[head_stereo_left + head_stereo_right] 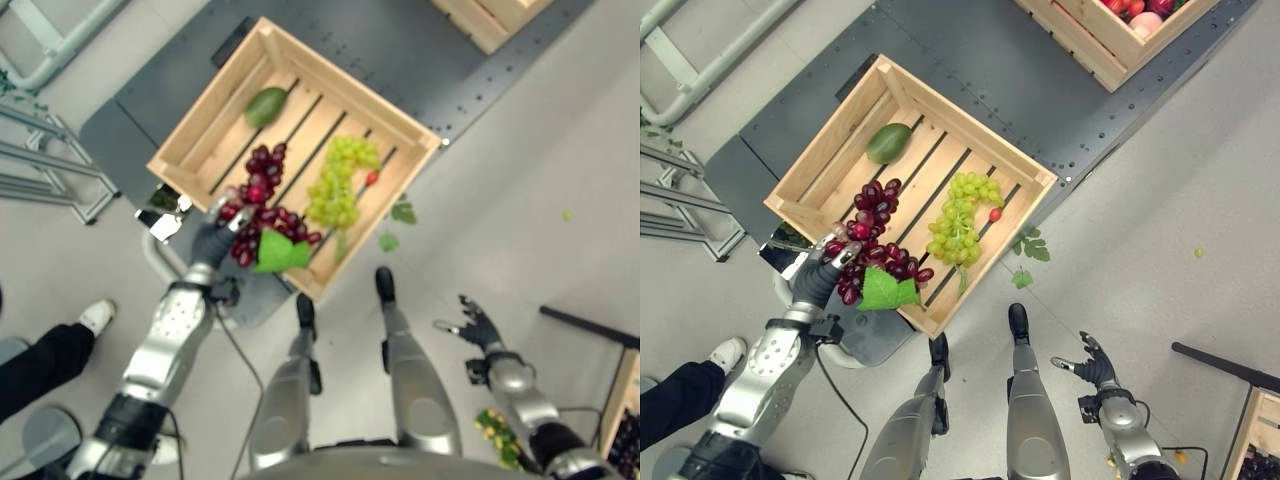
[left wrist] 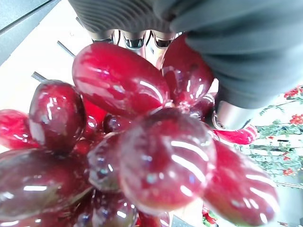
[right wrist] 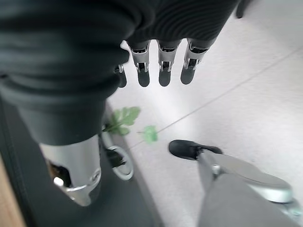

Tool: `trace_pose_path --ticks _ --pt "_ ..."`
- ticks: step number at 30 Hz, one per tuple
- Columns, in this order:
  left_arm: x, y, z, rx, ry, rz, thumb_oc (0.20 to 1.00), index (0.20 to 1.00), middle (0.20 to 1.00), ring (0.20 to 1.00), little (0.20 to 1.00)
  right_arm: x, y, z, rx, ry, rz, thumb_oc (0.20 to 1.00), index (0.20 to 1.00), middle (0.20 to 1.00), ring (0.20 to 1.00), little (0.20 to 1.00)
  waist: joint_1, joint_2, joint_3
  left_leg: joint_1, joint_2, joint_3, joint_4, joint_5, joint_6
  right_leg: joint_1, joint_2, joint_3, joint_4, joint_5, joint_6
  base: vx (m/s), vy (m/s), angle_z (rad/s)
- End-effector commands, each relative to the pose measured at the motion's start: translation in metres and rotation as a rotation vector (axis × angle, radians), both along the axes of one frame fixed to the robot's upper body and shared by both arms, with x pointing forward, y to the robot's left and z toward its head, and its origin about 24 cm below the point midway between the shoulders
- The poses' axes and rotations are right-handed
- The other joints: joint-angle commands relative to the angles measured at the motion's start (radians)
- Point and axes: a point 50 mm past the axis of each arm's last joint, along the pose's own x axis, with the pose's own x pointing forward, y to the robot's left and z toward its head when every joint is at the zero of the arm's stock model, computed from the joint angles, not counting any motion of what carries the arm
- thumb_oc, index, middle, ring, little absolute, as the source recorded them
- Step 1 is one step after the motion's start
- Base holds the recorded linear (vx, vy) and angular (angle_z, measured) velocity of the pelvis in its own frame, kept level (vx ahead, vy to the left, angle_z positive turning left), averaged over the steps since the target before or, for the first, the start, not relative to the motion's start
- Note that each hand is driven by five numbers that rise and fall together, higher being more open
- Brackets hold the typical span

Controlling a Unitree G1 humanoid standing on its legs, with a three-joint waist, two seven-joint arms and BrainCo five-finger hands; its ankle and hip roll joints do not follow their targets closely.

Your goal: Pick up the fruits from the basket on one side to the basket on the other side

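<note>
Red grapes (image 2: 142,156) sit right against the left wrist lens, left hand (image 1: 820,275) curled round the bunch's near end at the front-left edge of the wooden crate (image 1: 830,140). Bunch's long axis runs from the hand out over the crate, green leaf (image 1: 885,290) at the near end. Beside it: green grapes (image 1: 960,220) and a small red fruit (image 1: 994,214); avocado (image 1: 887,142) at the far corner. Right eye view adds a second crate (image 1: 1095,45) with fruit. Right hand (image 3: 161,71) hangs over the floor, fingers straight, empty.

Glossy smooth red grapes (image 2: 161,165) hang over a pale bare-wood slatted crate (image 1: 830,150).
</note>
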Motion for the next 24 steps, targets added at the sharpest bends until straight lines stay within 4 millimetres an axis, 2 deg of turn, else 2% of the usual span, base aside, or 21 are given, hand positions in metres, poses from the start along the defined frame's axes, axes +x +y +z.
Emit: trace_pose_path --ticks 1,3,4,7,8,9,10,11,14,18,24 --pt "-0.006 0.0 0.026 -0.053 -0.146 -0.047 0.2 0.2 0.2 0.2 0.2 -0.009 0.01 0.0 -0.037 0.006 0.119 1.0 1.0 1.0 1.0 1.0 0.02 -0.049 -0.141 0.096 -0.112 -0.026 0.002 -0.183 0.046 -0.072 0.012 -0.01 0.014 -0.037 0.052 0.0 0.05 0.05" --pt "-0.005 -0.002 0.024 -0.052 -0.137 -0.056 0.2 0.2 0.2 0.2 0.2 0.0 0.015 0.015 -0.072 -0.052 0.188 1.0 1.0 1.0 1.0 1.0 0.021 -0.049 -0.156 0.105 -0.112 -0.029 0.001 -0.185 0.048 -0.061 0.008 -0.013 0.014 -0.037 0.054 0.01 0.043 0.06" --pt "-0.006 -0.002 0.024 -0.052 -0.136 -0.056 0.2 0.2 0.2 0.2 0.2 -0.001 0.015 0.015 -0.073 -0.051 0.188 1.0 1.0 1.0 1.0 1.0 0.021 -0.049 -0.156 0.106 -0.112 -0.03 0.001 -0.186 0.048 -0.06 0.008 -0.014 0.014 -0.038 0.054 0.02 0.045 0.08" --pt "-0.005 -0.005 0.022 -0.048 -0.125 -0.075 0.2 0.2 0.2 0.2 0.2 0.015 0.021 0.058 -0.109 -0.219 0.279 1.0 1.0 1.0 1.0 1.0 0.019 -0.055 -0.191 0.134 -0.113 -0.039 0.001 -0.193 0.055 -0.035 0.002 -0.011 0.019 -0.039 0.059 0.03 0.075 0.07" --pt "-0.005 -0.005 0.022 -0.049 -0.125 -0.075 0.2 0.2 0.2 0.2 0.2 0.015 0.02 0.058 -0.109 -0.218 0.279 1.0 1.0 1.0 1.0 1.0 0.019 -0.054 -0.19 0.135 -0.113 -0.039 0.001 -0.194 0.055 -0.033 0.002 -0.012 0.019 -0.04 0.059 0.03 0.071 0.07" --pt "-0.005 -0.006 0.022 -0.044 -0.121 -0.081 0.2 0.2 0.2 0.2 0.2 0.018 0.025 0.074 -0.11 -0.278 0.317 1.0 1.0 1.0 1.0 1.0 0.018 -0.06 -0.208 0.148 -0.115 -0.04 0.001 -0.2 0.06 -0.022 0.0 -0.009 0.02 -0.041 0.061 0.02 0.044 0.07" --pt "-0.005 -0.006 0.021 -0.045 -0.12 -0.082 0.2 0.2 0.2 0.2 0.2 0.018 0.025 0.074 -0.11 -0.277 0.317 1.0 1.0 1.0 1.0 1.0 0.018 -0.059 -0.207 0.149 -0.115 -0.04 0.001 -0.2 0.06 -0.021 0.0 -0.009 0.02 -0.042 0.061 0.03 0.09 0.06" --pt "-0.005 -0.009 0.021 -0.037 -0.118 -0.096 0.2 0.2 0.2 0.2 0.2 0.022 0.032 0.09 -0.111 -0.334 0.364 1.0 1.0 1.0 1.0 1.0 0.021 -0.065 -0.225 0.159 -0.117 -0.042 0.001 -0.203 0.064 -0.01 -0.001 -0.008 0.02 -0.041 0.063 0.02 0.053 0.02" --pt "-0.006 -0.009 0.021 -0.035 -0.117 -0.1 0.2 0.2 0.2 0.2 0.2 0.023 0.035 0.098 -0.109 -0.358 0.387 1.0 1.0 1.0 1.0 1.0 0.023 -0.071 -0.24 0.167 -0.119 -0.044 0.001 -0.206 0.068 0.0 -0.001 -0.007 0.02 -0.043 0.064 0.02 0.041 0.01" --pt "-0.005 -0.016 0.018 -0.031 -0.104 -0.121 0.2 0.2 0.2 0.2 0.2 0.029 0.051 0.113 -0.063 -0.411 0.448 1.0 1.0 1.0 1.0 1.0 0.031 -0.083 -0.286 0.186 -0.122 -0.047 0.001 -0.21 0.076 0.022 -0.005 -0.006 0.019 -0.044 0.07 0.03 0.046 0.01" --pt "0.0 -0.027 0.015 -0.02 -0.093 -0.154 0.2 0.2 0.2 0.2 0.2 0.037 0.066 0.115 -0.056 -0.415 0.493 1.0 1.0 1.0 1.0 1.0 0.041 -0.093 -0.321 0.205 -0.125 -0.052 0.001 -0.215 0.084 0.043 -0.007 -0.005 0.018 -0.043 0.075 0.02 0.012 0.0"
